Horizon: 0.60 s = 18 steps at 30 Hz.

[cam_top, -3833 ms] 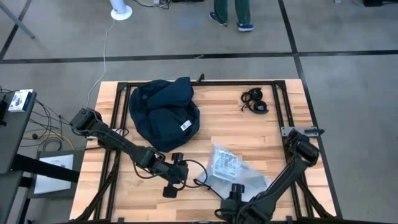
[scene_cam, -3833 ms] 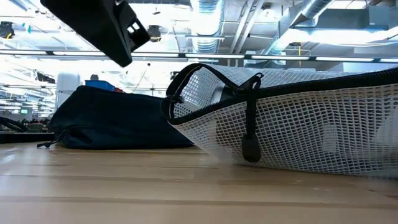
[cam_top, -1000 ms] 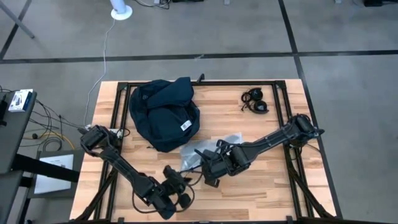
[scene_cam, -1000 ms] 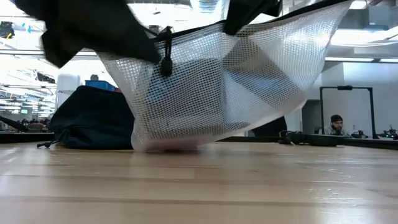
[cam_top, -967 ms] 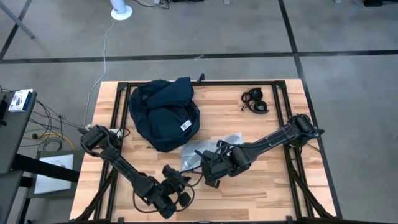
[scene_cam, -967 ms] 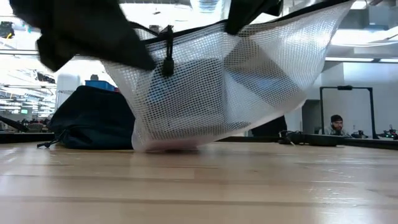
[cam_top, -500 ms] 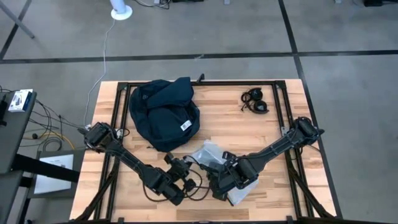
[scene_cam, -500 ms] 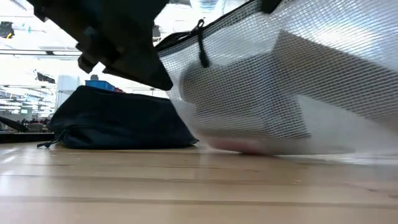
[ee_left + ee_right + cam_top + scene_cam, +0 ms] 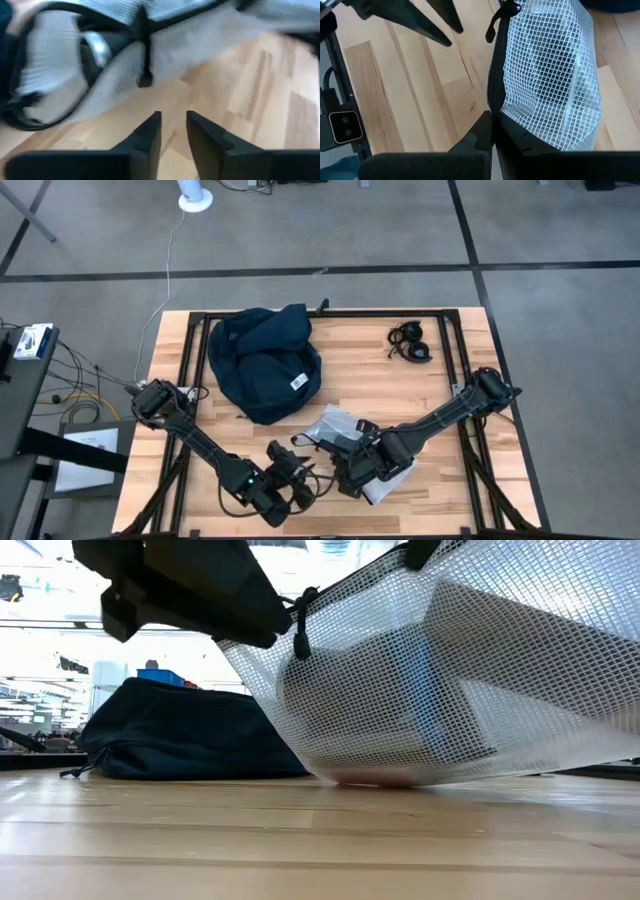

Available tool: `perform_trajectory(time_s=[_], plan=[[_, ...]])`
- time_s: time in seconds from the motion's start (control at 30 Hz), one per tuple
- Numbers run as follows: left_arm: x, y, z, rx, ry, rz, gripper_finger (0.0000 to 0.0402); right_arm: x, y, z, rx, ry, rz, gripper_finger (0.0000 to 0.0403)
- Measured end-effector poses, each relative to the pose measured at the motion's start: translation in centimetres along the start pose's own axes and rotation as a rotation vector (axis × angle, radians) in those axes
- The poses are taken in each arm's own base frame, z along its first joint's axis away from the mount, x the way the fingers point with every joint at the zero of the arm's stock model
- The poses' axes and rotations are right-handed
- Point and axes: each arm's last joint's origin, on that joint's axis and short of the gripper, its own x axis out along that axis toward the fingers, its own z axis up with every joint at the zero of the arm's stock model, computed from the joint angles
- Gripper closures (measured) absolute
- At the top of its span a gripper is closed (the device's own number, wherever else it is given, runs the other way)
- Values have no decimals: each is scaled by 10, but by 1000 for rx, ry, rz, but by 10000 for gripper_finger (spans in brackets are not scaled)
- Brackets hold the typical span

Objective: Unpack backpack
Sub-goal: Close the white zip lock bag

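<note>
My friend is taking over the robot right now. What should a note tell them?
Right end effector: shut on the mesh pouch, pinching its zipper edge and holding it tilted just above the table.
Left end effector: open, empty, pointing at the pouch's zipper pull close by.
Backpack: lying at the table's far left part, apart from both arms.
Headphones: at the far right part of the table.
Done: pouch and headphones are out of the backpack.
Left: probably set the pouch down, then check the backpack; I cannot see whether anything is inside.
</note>
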Motion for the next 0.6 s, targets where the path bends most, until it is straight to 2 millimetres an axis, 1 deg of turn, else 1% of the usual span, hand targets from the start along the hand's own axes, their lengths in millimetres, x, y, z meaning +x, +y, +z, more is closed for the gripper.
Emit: perform_trajectory(time_s=[0.1,0.27,0.33,0.5,0.6], plan=[[0,1,2,-87,-75,34,287,0,0,0,-1,-9,-9,403],[2,2,5,-104,-129,53,253,-1,2,-2,-10,-20,-13,403],[7,1,5,-117,-122,53,245,-1,2,-2,-10,-20,-13,403],[22,0,-6,-130,-106,54,234,-2,4,-3,-12,-30,-8,403],[27,3,-4,-135,-110,73,232,-2,5,-4,-15,-34,-10,403]])
